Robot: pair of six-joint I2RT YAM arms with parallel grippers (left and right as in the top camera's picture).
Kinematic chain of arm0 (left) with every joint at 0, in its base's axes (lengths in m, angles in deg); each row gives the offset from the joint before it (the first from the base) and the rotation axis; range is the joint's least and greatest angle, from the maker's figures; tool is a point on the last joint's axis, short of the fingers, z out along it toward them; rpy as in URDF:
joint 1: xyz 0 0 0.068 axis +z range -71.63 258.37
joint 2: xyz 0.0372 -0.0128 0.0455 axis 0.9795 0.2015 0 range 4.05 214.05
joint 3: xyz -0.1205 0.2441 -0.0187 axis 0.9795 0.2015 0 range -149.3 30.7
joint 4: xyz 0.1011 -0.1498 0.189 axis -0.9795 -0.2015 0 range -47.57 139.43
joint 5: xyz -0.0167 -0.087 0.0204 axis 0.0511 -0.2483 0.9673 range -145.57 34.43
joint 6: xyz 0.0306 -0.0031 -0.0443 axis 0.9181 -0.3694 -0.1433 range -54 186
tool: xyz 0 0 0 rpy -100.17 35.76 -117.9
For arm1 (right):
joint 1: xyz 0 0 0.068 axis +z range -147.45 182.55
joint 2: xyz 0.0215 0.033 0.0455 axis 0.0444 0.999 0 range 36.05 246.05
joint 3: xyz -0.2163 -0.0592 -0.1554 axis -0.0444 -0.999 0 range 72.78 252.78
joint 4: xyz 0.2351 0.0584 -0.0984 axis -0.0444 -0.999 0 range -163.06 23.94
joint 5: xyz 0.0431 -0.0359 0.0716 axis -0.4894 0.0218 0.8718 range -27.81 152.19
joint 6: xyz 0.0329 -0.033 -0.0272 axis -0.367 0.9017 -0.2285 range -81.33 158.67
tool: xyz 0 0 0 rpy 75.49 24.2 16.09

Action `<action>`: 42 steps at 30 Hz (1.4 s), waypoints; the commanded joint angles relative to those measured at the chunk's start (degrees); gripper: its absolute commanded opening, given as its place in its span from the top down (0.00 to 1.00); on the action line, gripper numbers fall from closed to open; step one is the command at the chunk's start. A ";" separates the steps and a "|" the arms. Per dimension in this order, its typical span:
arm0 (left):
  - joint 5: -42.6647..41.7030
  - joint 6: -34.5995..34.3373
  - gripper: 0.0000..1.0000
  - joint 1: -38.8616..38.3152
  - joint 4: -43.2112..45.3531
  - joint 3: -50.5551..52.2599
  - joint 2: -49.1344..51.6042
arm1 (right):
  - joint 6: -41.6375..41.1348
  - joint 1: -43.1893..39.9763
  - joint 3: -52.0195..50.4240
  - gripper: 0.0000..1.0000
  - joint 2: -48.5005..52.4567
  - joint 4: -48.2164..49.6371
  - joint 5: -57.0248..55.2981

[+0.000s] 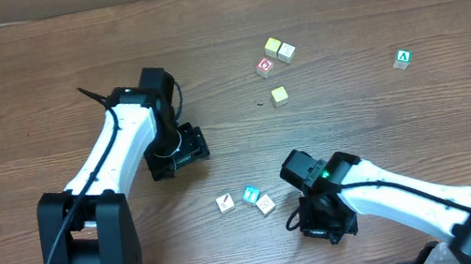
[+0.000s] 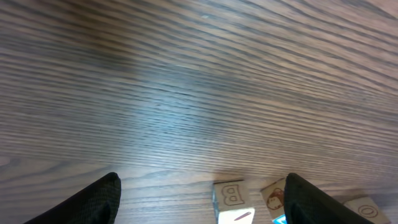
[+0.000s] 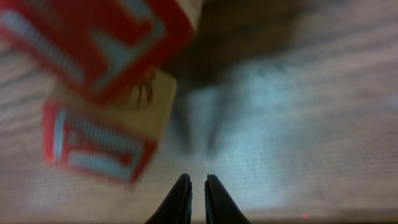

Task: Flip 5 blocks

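While wood-grain table (image 1: pixel 338 2) fills view, 3 blocks (image 1: pixel 250 195) sit near right claw (image 3: pixel 198 179).

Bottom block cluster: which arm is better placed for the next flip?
Probably right: the right end effector sits beside the cluster, blocks filling its wrist view, though shut. The left end effector is open but farther off.

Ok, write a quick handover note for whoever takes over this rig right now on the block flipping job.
Left end effector: open, empty.
Right end effector: shut, empty.
Blocks: white block, teal block and pale block sit clustered beside the right end effector. The red-print block lies farther back, next to the cream cubes.
Done: the pictures do not show which blocks are flipped.
Left: check the faces and finish the five flips.
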 commanded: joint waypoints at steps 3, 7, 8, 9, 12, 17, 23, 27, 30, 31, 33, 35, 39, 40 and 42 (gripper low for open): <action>0.66 2.12 0.25 0.79 -0.72 0.33 0.55 | 0.61 -1.40 -0.50 0.89 2.89 3.39 -0.15; 0.63 2.21 0.25 0.79 -0.74 0.33 0.55 | 1.97 -3.72 -0.48 0.89 2.93 5.53 -0.13; 0.63 2.21 0.25 0.79 -0.74 0.33 0.55 | 2.34 -4.22 -0.48 0.89 2.93 6.01 -0.13; 0.63 2.21 0.25 0.79 -0.74 0.33 0.55 | 2.43 -4.70 -0.48 0.89 2.93 6.43 -0.13; 0.63 2.21 0.25 0.79 -0.76 0.33 0.55 | 3.39 -6.05 -0.37 0.89 2.93 7.48 0.02; 0.63 2.21 0.25 0.79 -0.79 0.33 0.55 | 4.85 -6.67 0.11 0.92 2.93 7.43 0.09; 0.63 2.21 0.24 0.83 -0.74 0.33 0.55 | 6.49 -6.05 8.11 0.94 -0.46 -2.58 -6.21; 0.63 2.23 0.24 0.85 -0.76 0.33 0.55 | 10.08 -5.92 10.64 0.93 -2.05 -5.09 -1.79; 0.63 2.23 0.24 0.85 -0.76 0.33 0.55 | 12.20 -5.38 9.60 0.93 -2.01 -6.47 2.19; 0.63 2.23 0.24 0.85 -0.76 0.33 0.55 | 12.85 -4.85 9.11 0.93 -2.01 -6.56 3.21; 0.66 2.23 0.23 0.85 -0.72 0.33 0.55 | 14.78 -3.15 8.11 0.92 -1.90 -6.08 5.49; 0.66 2.23 0.23 0.85 -0.72 0.33 0.55 | 16.17 -0.87 7.72 0.90 -1.53 -5.86 6.51; 0.63 2.21 0.23 0.85 -0.79 0.33 0.55 | 16.94 3.76 7.69 0.88 0.72 -3.85 6.51; 0.63 2.21 0.23 0.85 -0.90 0.33 0.55 | 16.94 4.31 7.69 0.88 1.42 -3.23 6.49; 0.63 2.21 0.24 0.85 -1.29 0.33 0.55 | 16.92 4.59 7.69 0.88 3.65 -1.51 6.29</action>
